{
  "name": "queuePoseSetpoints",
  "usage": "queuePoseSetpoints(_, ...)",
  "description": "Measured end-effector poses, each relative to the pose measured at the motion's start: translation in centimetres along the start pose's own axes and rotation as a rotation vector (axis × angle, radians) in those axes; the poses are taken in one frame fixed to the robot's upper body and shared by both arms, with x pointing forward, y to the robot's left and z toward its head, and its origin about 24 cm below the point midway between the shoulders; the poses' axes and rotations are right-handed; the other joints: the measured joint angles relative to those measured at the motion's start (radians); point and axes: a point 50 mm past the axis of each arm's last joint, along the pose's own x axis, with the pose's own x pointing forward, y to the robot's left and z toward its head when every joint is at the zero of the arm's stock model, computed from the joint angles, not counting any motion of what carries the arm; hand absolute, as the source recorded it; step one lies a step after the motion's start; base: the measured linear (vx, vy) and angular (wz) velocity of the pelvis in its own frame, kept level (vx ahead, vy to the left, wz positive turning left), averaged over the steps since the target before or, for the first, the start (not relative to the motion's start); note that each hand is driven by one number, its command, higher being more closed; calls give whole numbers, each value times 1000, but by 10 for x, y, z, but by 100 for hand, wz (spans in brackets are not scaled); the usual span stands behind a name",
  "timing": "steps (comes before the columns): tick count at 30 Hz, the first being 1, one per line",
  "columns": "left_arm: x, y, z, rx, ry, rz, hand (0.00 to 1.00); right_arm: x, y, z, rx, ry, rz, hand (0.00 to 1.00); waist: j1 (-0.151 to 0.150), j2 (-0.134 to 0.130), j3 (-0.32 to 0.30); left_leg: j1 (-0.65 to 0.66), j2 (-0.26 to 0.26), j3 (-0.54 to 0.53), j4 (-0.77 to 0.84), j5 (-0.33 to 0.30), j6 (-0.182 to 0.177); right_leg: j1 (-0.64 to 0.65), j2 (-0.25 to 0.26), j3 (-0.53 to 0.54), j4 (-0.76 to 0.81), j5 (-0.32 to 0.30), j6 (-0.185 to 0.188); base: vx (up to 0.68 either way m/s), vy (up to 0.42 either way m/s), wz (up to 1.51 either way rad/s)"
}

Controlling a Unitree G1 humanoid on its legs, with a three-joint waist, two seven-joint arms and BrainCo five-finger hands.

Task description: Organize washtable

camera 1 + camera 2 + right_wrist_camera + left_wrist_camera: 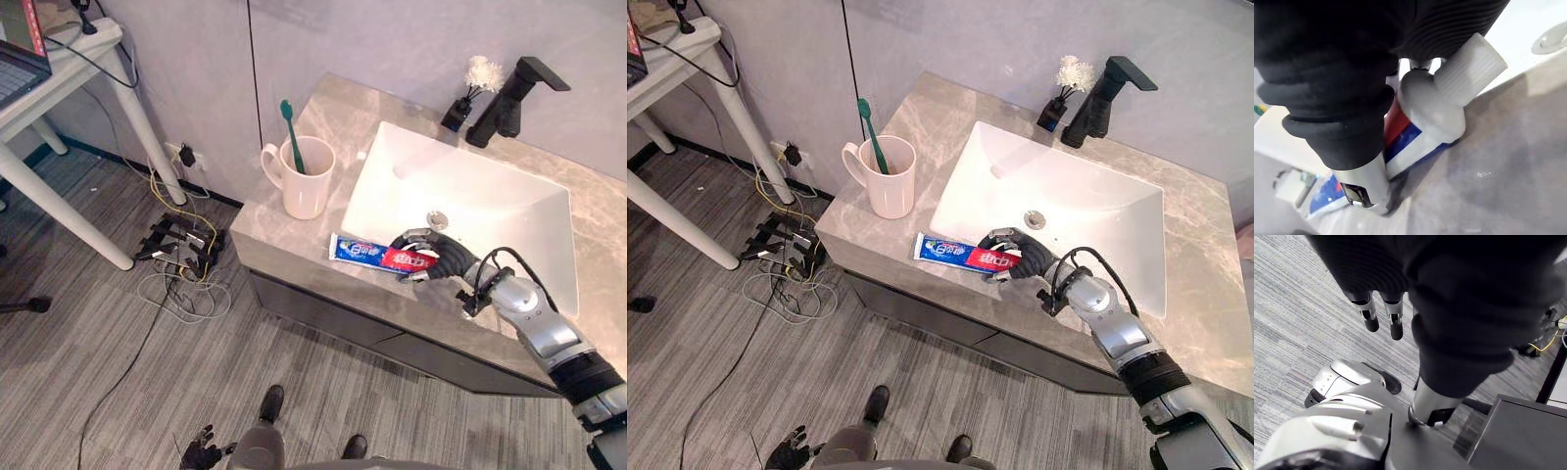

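Grey stone is covering the table point(328, 108), and it is carrying one toothpaste tube point(361, 253), one cream mug point(306, 186) with one green toothbrush point(290, 127) standing in it, one white sink point(500, 215), one black tap point(509, 98) and one little black pot point(457, 113) of white fluff. The right hand point(441, 258) is curling round the cap end of the toothpaste tube, which is lying flat on the table and sticking out from the hand toward the mug. The sink is sitting just behind the hand. The left hand point(201, 452) is hanging loose and open, low over the grey striped floor point(88, 352). Cables point(181, 259) are lying on that floor by the wall point(196, 59).
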Motion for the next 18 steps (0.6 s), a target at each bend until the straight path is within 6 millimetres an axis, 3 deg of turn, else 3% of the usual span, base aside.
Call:
queuePoseSetpoints(3,0,0,2,1,-7,-1,0,-1,-5,1,-19,4,-5,100,15,-4,2,0,0,-1,0,0,0,0,0,-1,1,0,0,0,0,0)
queuePoseSetpoints(12,0,1,2,-19,-6,2,0,0,-7,3,-32,-1,-6,100,15,-6,2,7,2,7,0,0,0,1,-1,13,6,0,0,-2,0,-2)
queuePoseSetpoints(15,-1,6,1,-105,-14,34,0,-1,-9,2,-55,8,-6,100,12,-6,2,17,2,12,0,0,0,5,-3,14,10,0,0,0,0,-6)
queuePoseSetpoints(18,-3,13,6,-327,-73,102,0,-9,-21,0,-59,22,-60,100,10,-8,0,20,1,11,0,0,0,7,-4,13,14,0,0,0,0,0)
